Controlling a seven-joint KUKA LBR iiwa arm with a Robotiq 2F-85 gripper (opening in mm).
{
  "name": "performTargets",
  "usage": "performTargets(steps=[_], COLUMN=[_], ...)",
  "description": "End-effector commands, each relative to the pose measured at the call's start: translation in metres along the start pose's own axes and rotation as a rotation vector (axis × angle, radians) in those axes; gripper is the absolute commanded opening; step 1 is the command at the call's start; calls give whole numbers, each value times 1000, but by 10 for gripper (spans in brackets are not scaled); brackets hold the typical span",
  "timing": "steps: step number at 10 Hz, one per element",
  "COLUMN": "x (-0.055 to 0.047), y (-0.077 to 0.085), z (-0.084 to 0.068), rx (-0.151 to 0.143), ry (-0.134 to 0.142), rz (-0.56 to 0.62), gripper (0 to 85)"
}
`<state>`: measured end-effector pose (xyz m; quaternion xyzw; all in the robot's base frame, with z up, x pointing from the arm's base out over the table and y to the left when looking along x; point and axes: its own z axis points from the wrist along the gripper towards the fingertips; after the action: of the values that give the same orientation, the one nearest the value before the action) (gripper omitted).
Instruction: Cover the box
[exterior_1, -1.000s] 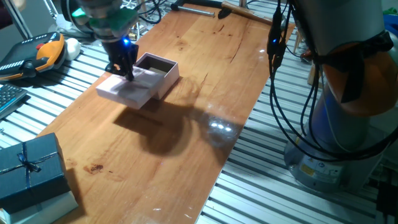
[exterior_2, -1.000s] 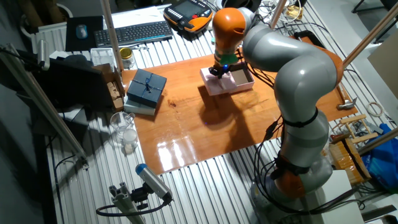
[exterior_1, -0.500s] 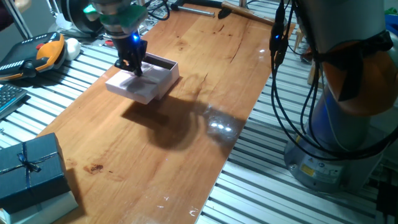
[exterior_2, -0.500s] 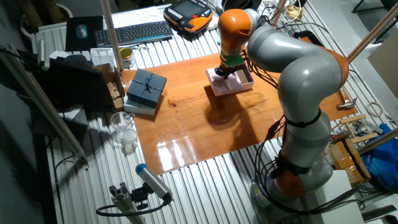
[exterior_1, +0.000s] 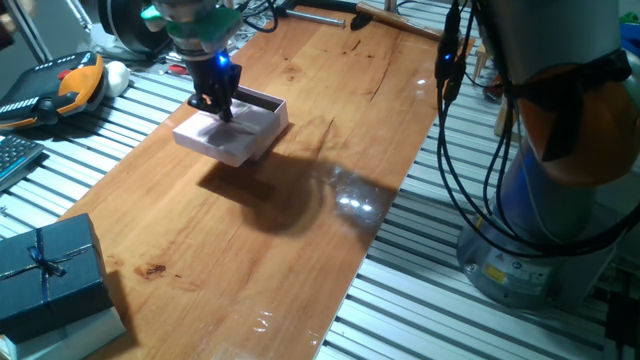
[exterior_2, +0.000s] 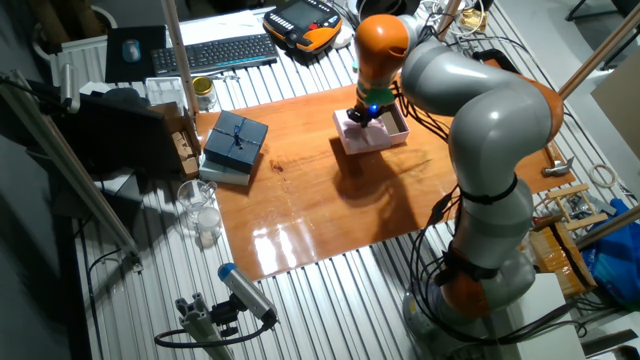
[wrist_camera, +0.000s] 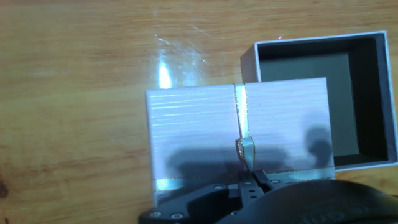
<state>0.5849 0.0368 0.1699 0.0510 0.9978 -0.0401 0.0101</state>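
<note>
Since a second ago I have carried the lid (exterior_1: 218, 139) toward the box (exterior_1: 262, 112) — it was further toward the near-left of the tabletop (exterior_1: 300, 200), and it now overlaps the box's near edge. My gripper (exterior_1: 219, 100) is shut on the lid: in the hand view the fingers (wrist_camera: 249, 182) are pinched narrow on the ribbon (wrist_camera: 244, 146) where the string cross meets. The lid is a flat pale pink square with fine stripes, one silver ribbon running down its middle and another crossing it under the fingers. In the hand view the box sits at upper right, open, with pale walls and a dark brownish inside; the lid covers its lower-left part, while the right side and the top strip of the cavity stay exposed. Whether the lid touches the box's rim I cannot tell. In the other fixed view the gripper (exterior_2: 369, 108) stands over the box (exterior_2: 385, 128) at the far part of the tabletop. A dark blue gift box (exterior_1: 45, 265) with a ribbon bow rests at the near-left corner, well apart from the pink box — the same box (exterior_2: 236, 141) shows on the left edge in the other fixed view. An orange-and-black pendant (exterior_1: 62, 88) lies off the tabletop, on the slatted metal surface beside it.
</note>
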Motion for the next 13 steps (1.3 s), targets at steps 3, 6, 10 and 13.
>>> performTargets(steps=[3,6,10,13], x=[0,0,-4,-18], y=[0,0,-6,-30], z=[0,0,-2,-8], rx=[-5,-1,24,52], ry=[-24,-17,-16,-19], rz=[-51,-108,-121,-140], gripper=[0,0,0,0])
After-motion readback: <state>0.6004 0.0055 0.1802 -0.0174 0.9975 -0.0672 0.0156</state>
